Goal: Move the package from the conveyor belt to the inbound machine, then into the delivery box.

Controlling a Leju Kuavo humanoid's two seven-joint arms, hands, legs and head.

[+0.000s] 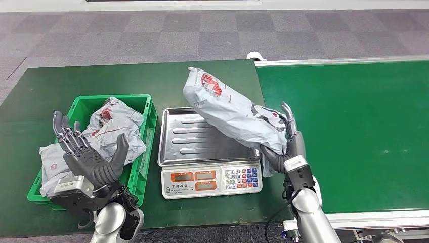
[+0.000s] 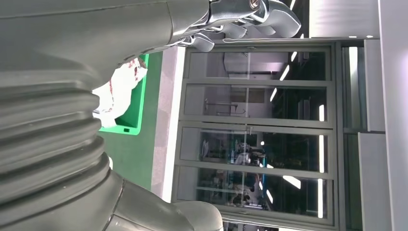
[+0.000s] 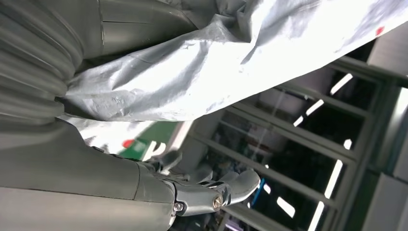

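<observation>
Right robot hand [image 1: 287, 139] grips one end of the long grey plastic mailer package with red print [image 1: 227, 109], fingers open and nearly straight beside the bag. The package is lifted and tilted, its free end reaching up and away over the silver steel tray of the white weighing scale [image 1: 202, 136]. I judge it not yet set down. The right wrist view shows the crinkled film [image 3: 192, 72] bunched against the palm.

Handling, as a judgement: soft bag, light, thin slick film, contents shift, so it sags past the grip and could slide out. It is not fragile-looking. A better hold is around the middle across the bulk, not the loose end flap.

Left robot hand [image 1: 91, 154] is empty, fingers spread upward, hovering above the green plastic crate [image 1: 146, 109] near the left edge of the green bench [image 1: 212, 76]. The crate already holds similar grey mailers [image 1: 114, 126]. The green conveyor belt [image 1: 354, 126] lies along the bench's right edge.
</observation>
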